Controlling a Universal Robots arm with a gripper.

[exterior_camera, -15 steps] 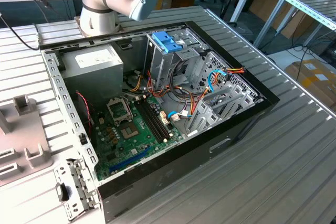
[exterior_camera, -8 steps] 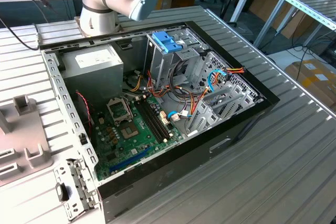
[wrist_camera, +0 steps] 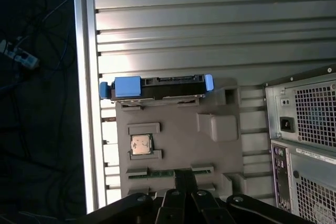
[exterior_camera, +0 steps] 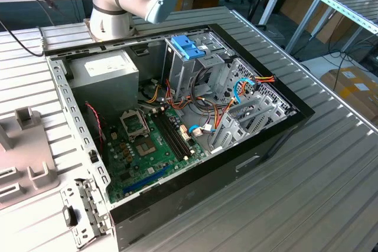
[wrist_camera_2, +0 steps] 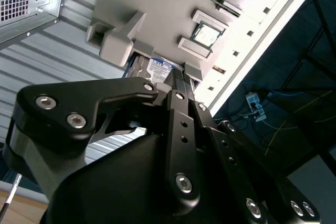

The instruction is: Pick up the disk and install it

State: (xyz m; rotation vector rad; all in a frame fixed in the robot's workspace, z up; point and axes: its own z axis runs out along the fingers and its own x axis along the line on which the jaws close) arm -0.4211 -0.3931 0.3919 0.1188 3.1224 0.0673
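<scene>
The disk [wrist_camera: 157,86] stands on its long edge in a slot at one end of a grey fixture plate [wrist_camera: 178,129]. It is dark, with blue plastic rails at both ends. In the second wrist view its white-and-blue label [wrist_camera_2: 159,70] peeks out behind the black gripper [wrist_camera_2: 181,85]. In the first wrist view the gripper [wrist_camera: 185,182] hangs over the plate's opposite end, apart from the disk. Nothing shows in its grasp.
A square processor chip [wrist_camera: 140,144] lies in a pocket of the plate. The open computer case [exterior_camera: 177,116] lies on the ribbed metal table [exterior_camera: 307,181], with a power supply [exterior_camera: 106,72], a motherboard [exterior_camera: 147,151] and a blue-topped drive cage [exterior_camera: 189,45]. The table edge [wrist_camera: 84,103] runs beside the plate.
</scene>
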